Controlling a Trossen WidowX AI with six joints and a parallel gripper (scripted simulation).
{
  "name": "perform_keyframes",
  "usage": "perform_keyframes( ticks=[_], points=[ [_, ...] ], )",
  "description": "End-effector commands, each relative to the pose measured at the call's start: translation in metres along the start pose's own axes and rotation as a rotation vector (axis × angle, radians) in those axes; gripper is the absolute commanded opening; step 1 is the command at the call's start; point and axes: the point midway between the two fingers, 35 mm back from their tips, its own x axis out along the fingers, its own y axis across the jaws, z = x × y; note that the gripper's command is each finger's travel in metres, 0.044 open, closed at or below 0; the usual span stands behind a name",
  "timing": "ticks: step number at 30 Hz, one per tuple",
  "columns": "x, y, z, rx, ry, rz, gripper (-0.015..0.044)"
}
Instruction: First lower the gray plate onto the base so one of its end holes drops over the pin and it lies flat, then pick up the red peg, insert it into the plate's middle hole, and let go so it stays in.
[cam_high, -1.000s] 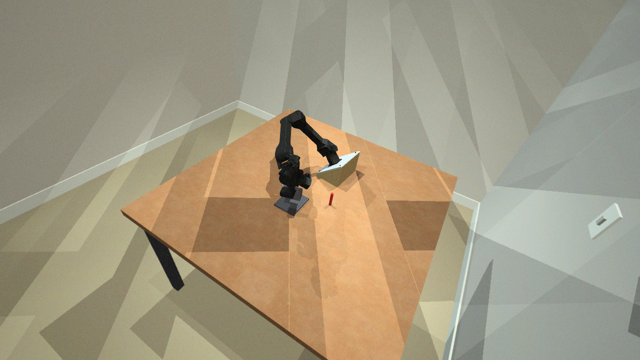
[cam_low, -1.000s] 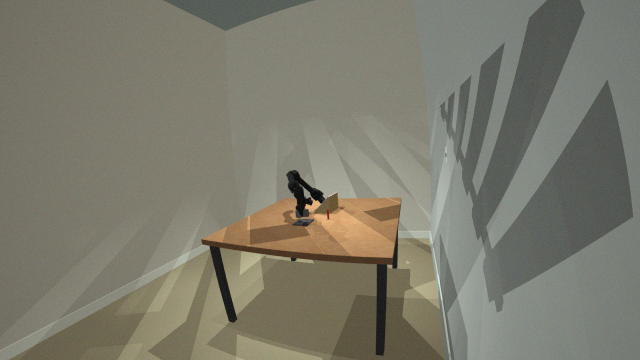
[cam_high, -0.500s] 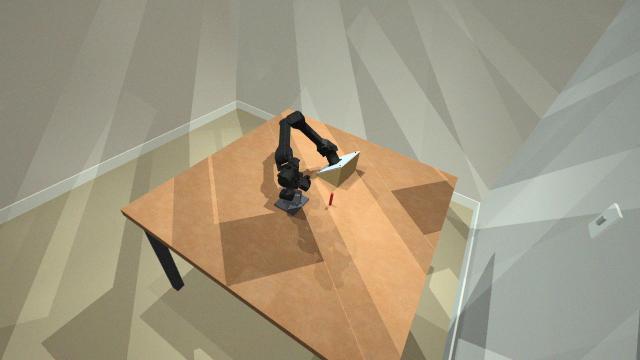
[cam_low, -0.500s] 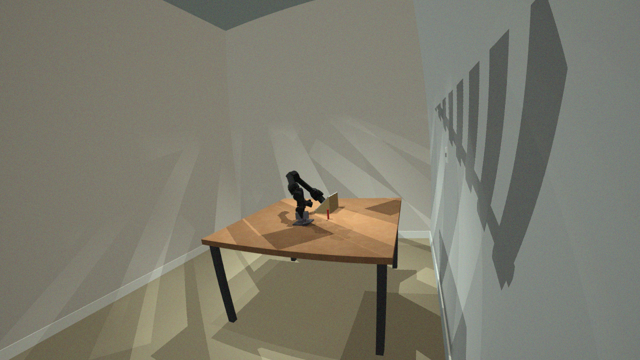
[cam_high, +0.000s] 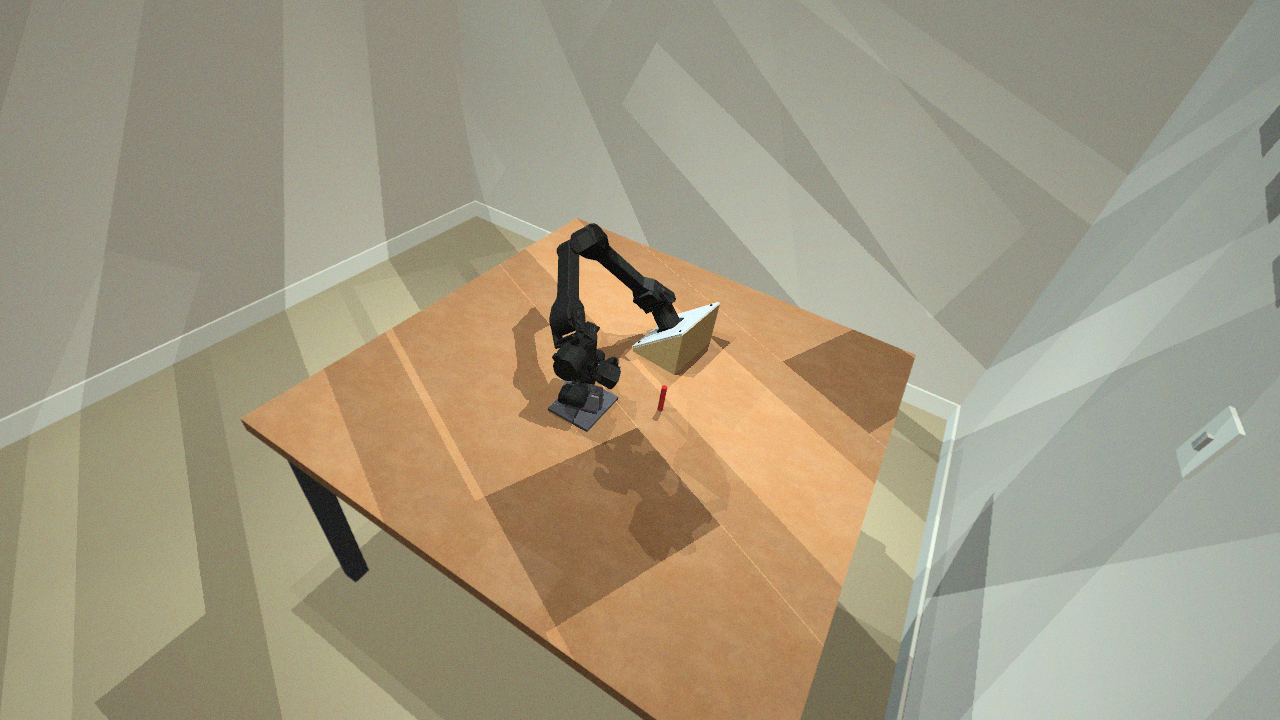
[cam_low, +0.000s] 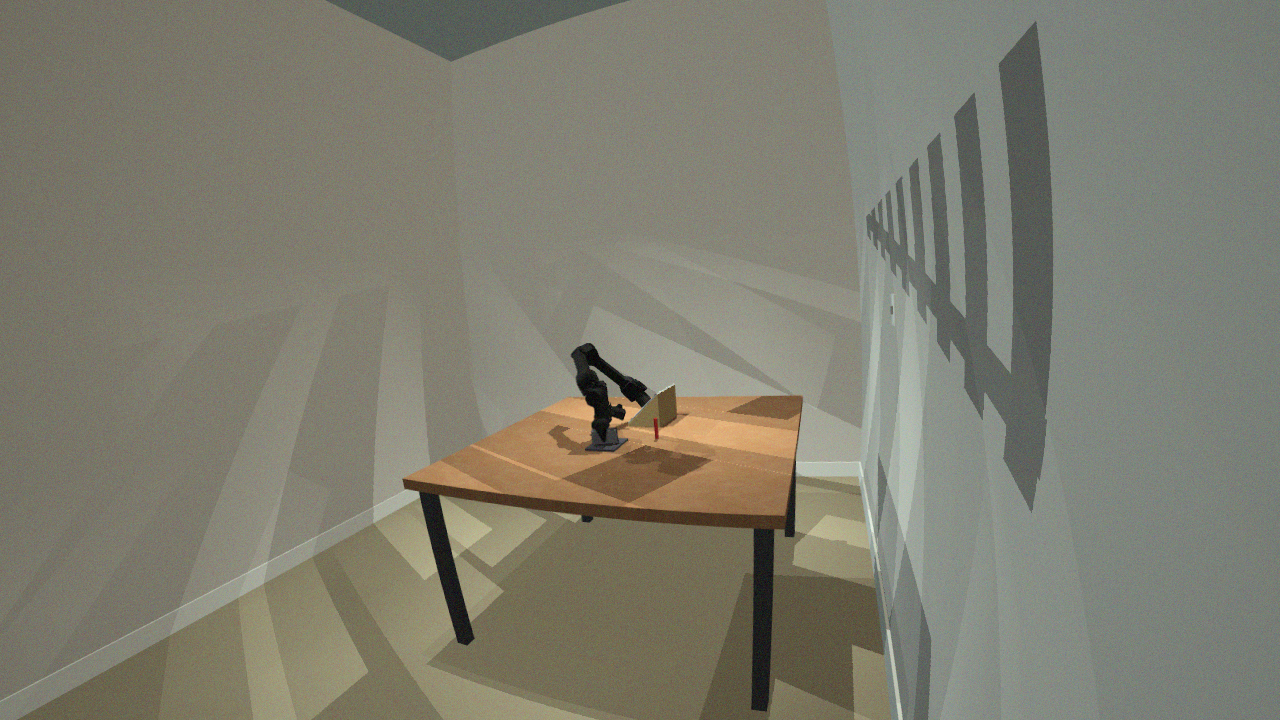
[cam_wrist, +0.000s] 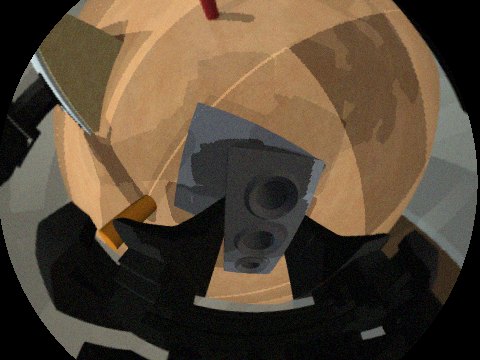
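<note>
My gripper (cam_high: 583, 394) (cam_wrist: 254, 201) is shut on the gray plate (cam_high: 596, 401) (cam_wrist: 238, 175), holding it by its sides. The plate shows three holes in a row in the wrist view, the nearest-looking one large and open. The plate is low over the flat blue-gray base (cam_high: 586, 423) (cam_low: 610, 446) (cam_wrist: 207, 125) and casts a shadow on it. The pin is hidden, and I cannot tell whether the plate touches the base. The red peg (cam_high: 662, 398) (cam_low: 656, 428) (cam_wrist: 209, 9) stands upright on the table, apart from the base and the gripper.
An orange cylinder (cam_wrist: 131, 220) stands beside the base in the wrist view, behind the arm in the top view. A wedge-shaped stand (cam_high: 693, 350) (cam_low: 666, 407) (cam_wrist: 82, 70) carries the arm behind the peg. All stand on the wooden table (cam_high: 429, 447) (cam_low: 501, 483).
</note>
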Motion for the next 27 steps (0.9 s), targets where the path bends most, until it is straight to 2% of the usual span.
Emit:
perform_keyframes(
  ticks=[1,7,23,24,27],
  points=[
    [0.0,0.0,0.0,0.0,0.0,0.0,0.0],
    [0.0,0.0,0.0,0.0,0.0,0.0,0.0],
    [0.0,0.0,0.0,0.0,0.0,0.0,0.042],
    [0.0,0.0,0.0,0.0,0.0,0.0,0.044],
    [0.0,0.0,0.0,0.0,0.0,0.0,0.044]
  ],
)
